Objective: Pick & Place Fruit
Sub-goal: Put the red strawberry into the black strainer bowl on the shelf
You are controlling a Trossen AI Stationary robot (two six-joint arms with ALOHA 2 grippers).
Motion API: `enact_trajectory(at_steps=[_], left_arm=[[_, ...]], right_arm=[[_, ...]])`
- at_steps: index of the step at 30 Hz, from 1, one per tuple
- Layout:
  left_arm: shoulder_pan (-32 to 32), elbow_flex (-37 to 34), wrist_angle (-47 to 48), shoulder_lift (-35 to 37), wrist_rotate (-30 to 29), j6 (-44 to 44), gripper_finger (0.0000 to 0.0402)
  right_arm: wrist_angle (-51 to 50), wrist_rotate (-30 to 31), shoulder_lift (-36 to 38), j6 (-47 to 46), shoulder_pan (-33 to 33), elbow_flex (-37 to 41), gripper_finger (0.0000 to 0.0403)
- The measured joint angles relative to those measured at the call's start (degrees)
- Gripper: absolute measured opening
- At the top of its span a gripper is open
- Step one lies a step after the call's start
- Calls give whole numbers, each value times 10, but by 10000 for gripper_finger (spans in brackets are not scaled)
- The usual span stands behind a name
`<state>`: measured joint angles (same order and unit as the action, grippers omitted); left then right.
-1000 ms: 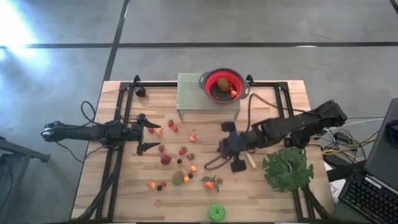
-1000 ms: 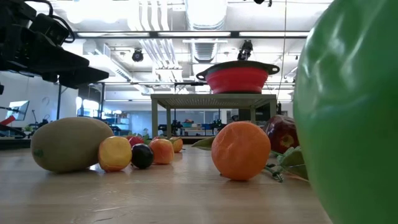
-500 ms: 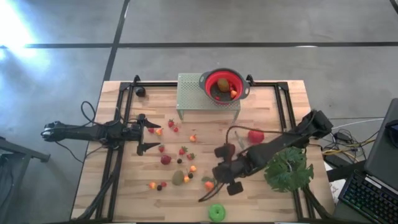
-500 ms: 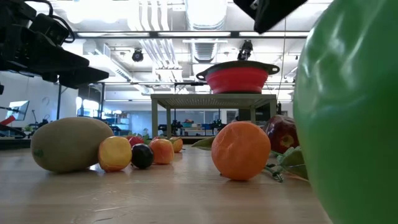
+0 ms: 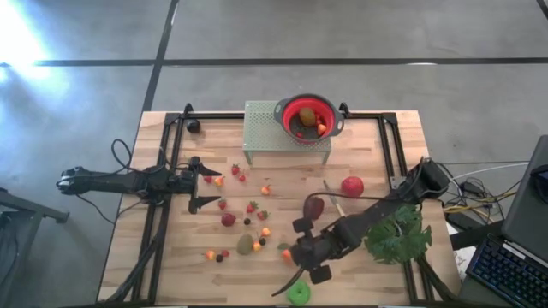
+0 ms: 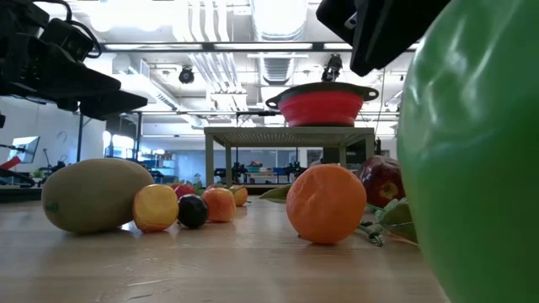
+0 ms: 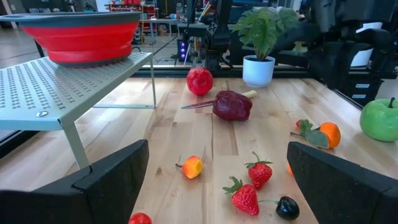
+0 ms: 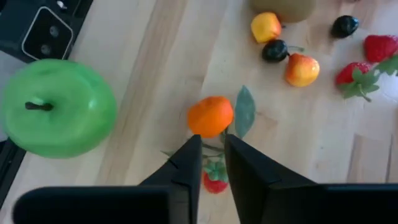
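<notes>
Orange is what I am lined up on: the orange fruit [image 8: 210, 116] with its green leaf sits just past my right gripper [image 8: 211, 163] in the right wrist view, and in the high view that gripper [image 5: 306, 254] hangs low in the frame, centre-right, over the front part of the wooden table [image 5: 377, 145]. Its fingers stand only a narrow slit apart with nothing between them, far too close together to take the orange as they are. If I descend like this I judge the tips will land on top of the fruit and shove it, and being round it would likely roll toward the green apple [image 5: 299, 293] at the bottom edge, or off the table. A small red strawberry [image 8: 214, 181] lies right under the fingers, so a blind close could grab that instead. The other fruit is scattered mid-table: strawberries, a kiwi [image 6: 94, 195], a dark berry [image 6: 192, 210], a maroon fruit [image 5: 313, 206] and a red apple [image 5: 351, 186]. The red bowl [image 5: 308, 115] on the perforated metal stand [image 5: 265, 128], top centre, already holds a few pieces. My left gripper [image 7: 211, 180] waits at the left with its fingers spread wide and empty.
</notes>
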<state>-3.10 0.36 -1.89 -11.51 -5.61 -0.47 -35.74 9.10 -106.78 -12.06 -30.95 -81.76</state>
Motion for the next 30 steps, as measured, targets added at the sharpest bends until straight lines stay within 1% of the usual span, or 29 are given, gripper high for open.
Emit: enact_trajectory(at_steps=[6,12,15,25,30], left_arm=[[0,0,0,0,0,0,388],[0,0,0,0,0,0,388],[0,0,0,0,0,0,388],[0,0,0,0,0,0,388],[0,0,0,0,0,0,388]], right_arm=[[34,0,0,0,-4,22,112],[57,6,-2,-10,-4,54,139],[73,26,-1,-15,-4,68,148],[143,30,-2,-15,-3,118,166],[198,31,-2,-15,-2,152,164]])
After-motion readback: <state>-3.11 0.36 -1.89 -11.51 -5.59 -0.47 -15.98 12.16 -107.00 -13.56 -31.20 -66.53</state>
